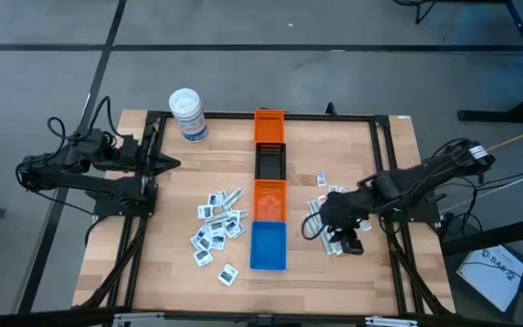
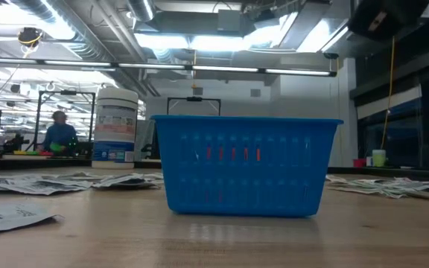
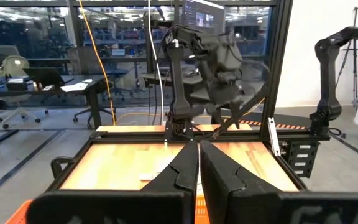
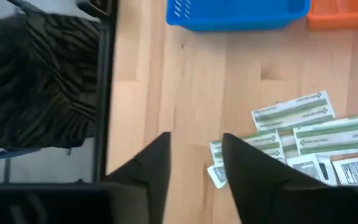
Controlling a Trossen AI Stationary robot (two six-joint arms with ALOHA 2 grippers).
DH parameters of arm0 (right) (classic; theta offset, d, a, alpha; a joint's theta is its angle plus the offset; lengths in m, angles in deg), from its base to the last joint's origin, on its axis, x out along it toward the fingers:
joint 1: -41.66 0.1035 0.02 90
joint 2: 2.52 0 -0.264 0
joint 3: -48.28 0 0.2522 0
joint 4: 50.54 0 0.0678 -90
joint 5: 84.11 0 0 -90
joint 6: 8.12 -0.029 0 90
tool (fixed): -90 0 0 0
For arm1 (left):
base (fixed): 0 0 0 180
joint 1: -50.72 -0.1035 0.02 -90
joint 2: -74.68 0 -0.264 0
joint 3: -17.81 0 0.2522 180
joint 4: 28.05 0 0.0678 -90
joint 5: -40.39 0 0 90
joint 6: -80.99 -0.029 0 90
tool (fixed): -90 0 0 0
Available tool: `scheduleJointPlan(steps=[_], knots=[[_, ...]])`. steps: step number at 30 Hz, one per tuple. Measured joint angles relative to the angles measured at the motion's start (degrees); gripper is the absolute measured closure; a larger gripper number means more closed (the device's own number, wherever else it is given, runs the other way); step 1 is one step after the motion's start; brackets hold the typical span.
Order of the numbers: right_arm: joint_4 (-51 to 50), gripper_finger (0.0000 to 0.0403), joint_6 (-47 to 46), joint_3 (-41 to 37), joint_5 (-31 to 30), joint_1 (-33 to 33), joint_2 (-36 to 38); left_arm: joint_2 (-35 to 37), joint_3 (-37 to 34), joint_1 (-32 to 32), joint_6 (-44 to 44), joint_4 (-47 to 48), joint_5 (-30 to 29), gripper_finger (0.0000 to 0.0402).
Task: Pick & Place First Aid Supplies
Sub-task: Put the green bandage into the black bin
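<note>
Pale wood table (image 1: 171,272) on grey floor; packets (image 1: 218,223) scattered centre-left. Right claw (image 4: 194,162) open, empty, over right-hand packets (image 4: 303,140). Left claw (image 3: 199,163) closed, empty.

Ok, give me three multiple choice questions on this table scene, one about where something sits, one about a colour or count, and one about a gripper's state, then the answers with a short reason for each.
1. Where does the white tub stand?
A. At the far left part of the table, left of the row of bins
B. Inside the blue bin
C. Among the packets on the right

2. How many orange bins are in the row?
A. One
B. Two
C. Four

3. How is the right gripper?
A. Shut on the tub
B. Open above the packets, holding nothing
C. Shut on a bin

Answers:
1 A, the high view shows it apart from the far orange bin.
2 B, that one plus the near orange bin, with a black bin between and a blue bin nearest.
3 B, the right wrist view shows bare wood between its fingers, beside the right packets.
</note>
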Motion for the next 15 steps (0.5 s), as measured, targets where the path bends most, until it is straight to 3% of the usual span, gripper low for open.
scheduleJointPlan(steps=[3, 6, 15], knots=[[0.0, 0.0213, 2.6, 0.0, -0.8, 0.0, -3.3, 0.0, 0.0, 0.0, 0.0, 0.0, 0.0, 0.0393], [0.0, 0.0202, 2.4, 0.0, -6.0, 0.0, -6.9, 0.0, 0.0, 0.0, 0.0, 0.0, 0.0, 0.0393], [-5.7, 0.0217, -7.7, 0.0, -23.7, 0.0, -13.1, 0.0, 0.0, 0.0, 0.0, 0.0, 0.0, 0.0392]])
